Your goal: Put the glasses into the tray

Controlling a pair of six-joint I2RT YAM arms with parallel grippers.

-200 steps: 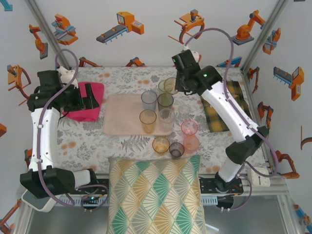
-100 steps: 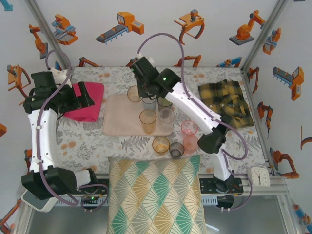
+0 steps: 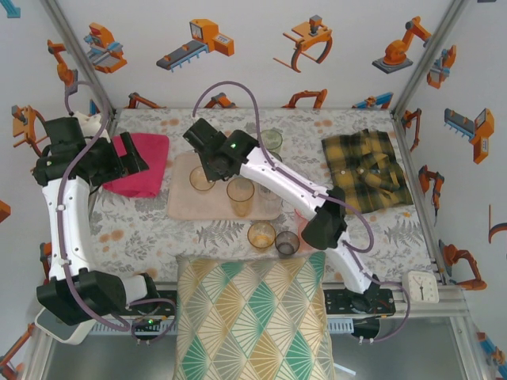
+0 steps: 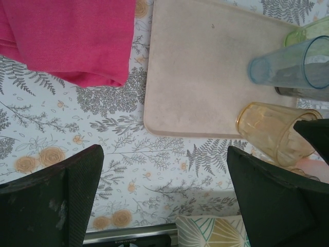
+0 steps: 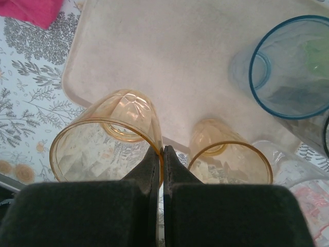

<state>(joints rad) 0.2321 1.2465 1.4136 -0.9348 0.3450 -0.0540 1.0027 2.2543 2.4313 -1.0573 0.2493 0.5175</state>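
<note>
My right gripper (image 3: 205, 169) (image 5: 162, 152) is shut on the rim of an amber glass (image 3: 200, 180) (image 5: 105, 145), held tilted over the left part of the pale tray (image 3: 184, 206) (image 5: 169, 56). A second amber glass (image 3: 240, 195) (image 5: 230, 159) stands on the tray beside it, with a blue glass (image 5: 293, 67) (image 4: 293, 67) behind. A green glass (image 3: 272, 141) stands beyond the tray. A short amber glass (image 3: 261, 235) and a grey glass (image 3: 287, 243) sit in front of it. My left gripper (image 3: 123, 161) (image 4: 164, 193) hangs open and holds nothing, left of the tray.
A bright pink cloth (image 3: 146, 158) (image 4: 67, 36) lies left of the tray. A yellow plaid cloth (image 3: 366, 168) lies at the right. A patterned cushion (image 3: 253, 317) covers the near edge. My right arm spans the tray from the right.
My right arm has swung left from the back right, carrying the amber glass to the tray's left part. The left gripper has drawn back slightly to the left.
</note>
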